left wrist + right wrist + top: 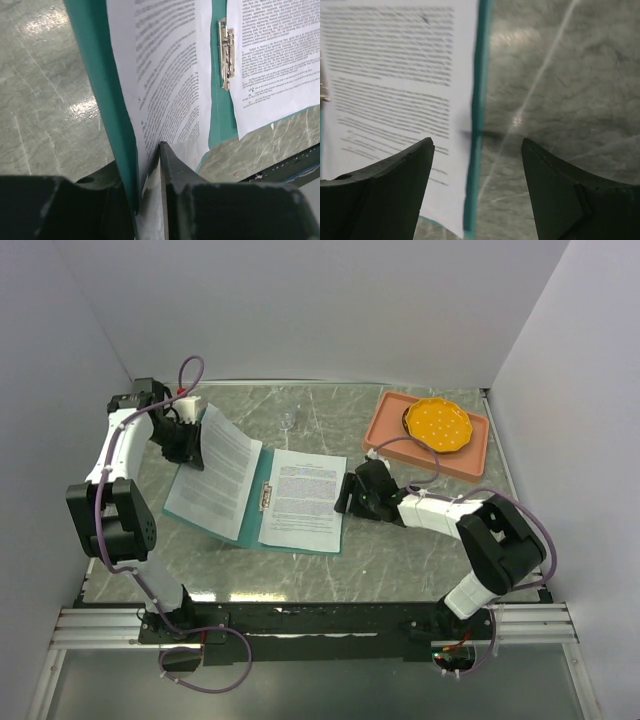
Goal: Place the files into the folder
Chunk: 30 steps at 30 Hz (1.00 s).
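Left gripper (149, 165) is clamped on the folder (253, 523) at its nine o'clock cover, pinching one sheet (222, 472) against the teal flap, which stands tilted up off the table (400, 560). The second sheet (305, 498) lies flat on the three o'clock half, beside the metal clip (267, 496). Right gripper (343, 500) hovers at the folder's three o'clock edge, jaws spread wide, gripping nothing. The risks: swing that flap over too fast and the pinched sheet could slip or crease, the second sheet, with nothing pressing it, could skid out, and the right fingers could get trapped under the closing cover
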### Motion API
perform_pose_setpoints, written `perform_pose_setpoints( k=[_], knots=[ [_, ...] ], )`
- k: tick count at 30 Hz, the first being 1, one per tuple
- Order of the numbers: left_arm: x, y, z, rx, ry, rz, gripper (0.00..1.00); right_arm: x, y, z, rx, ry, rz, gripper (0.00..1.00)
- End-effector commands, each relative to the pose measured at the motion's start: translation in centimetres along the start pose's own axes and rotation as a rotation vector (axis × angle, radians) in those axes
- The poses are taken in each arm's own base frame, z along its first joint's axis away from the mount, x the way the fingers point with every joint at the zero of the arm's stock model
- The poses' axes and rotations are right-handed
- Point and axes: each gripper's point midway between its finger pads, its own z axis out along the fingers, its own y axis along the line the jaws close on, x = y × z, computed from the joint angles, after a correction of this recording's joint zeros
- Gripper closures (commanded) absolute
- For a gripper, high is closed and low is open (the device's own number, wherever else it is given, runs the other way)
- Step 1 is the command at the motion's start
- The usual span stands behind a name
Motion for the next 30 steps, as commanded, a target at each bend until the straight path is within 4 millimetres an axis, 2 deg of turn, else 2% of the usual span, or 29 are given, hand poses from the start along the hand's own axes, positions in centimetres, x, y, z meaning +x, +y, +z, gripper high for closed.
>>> perform_pose_setpoints(
  k=[1,9,11,15,21,22,25,29,30],
  knots=[
    [0.1,-2.1,-0.7,0.014,0.033,0.048,0.73,0.8,0.4,1.4,-0.037,0.024,0.026,0.21],
    [0.4,-6.1,-1.4,0.103,0.07,0.089,0.53,0.9,1.9,3.0,-0.093,0.055,0.044,0.21],
    [0.2,-8.0,-1.6,0.142,0.077,0.124,0.49,1.2,1.9,3.1,-0.096,0.065,0.049,0.21],
    [0.3,-11.3,-2.7,0.23,0.09,0.164,0.42,3.1,1.7,3.0,-0.088,0.101,0.039,0.21],
    [0.9,-15.4,-3.0,0.335,0.093,0.221,0.13,5.4,2.1,2.2,-0.096,0.141,0.004,0.2],
    [1.0,-16.0,-3.1,0.359,0.092,0.226,0.03,5.5,2.2,2.1,-0.097,0.142,0.001,0.2],
    [0.9,-18.5,-3.6,0.448,0.076,0.259,0.04,5.9,2.0,2.0,-0.085,0.15,-0.001,0.2],
    [1.2,-21.8,-3.6,0.565,0.099,0.281,0.04,5.1,2.2,1.6,-0.084,0.132,-0.02,0.19],
    [1.3,-23.2,-3.5,0.613,0.108,0.296,0.04,5.1,1.9,1.5,-0.072,0.134,-0.021,0.19]
  ],
)
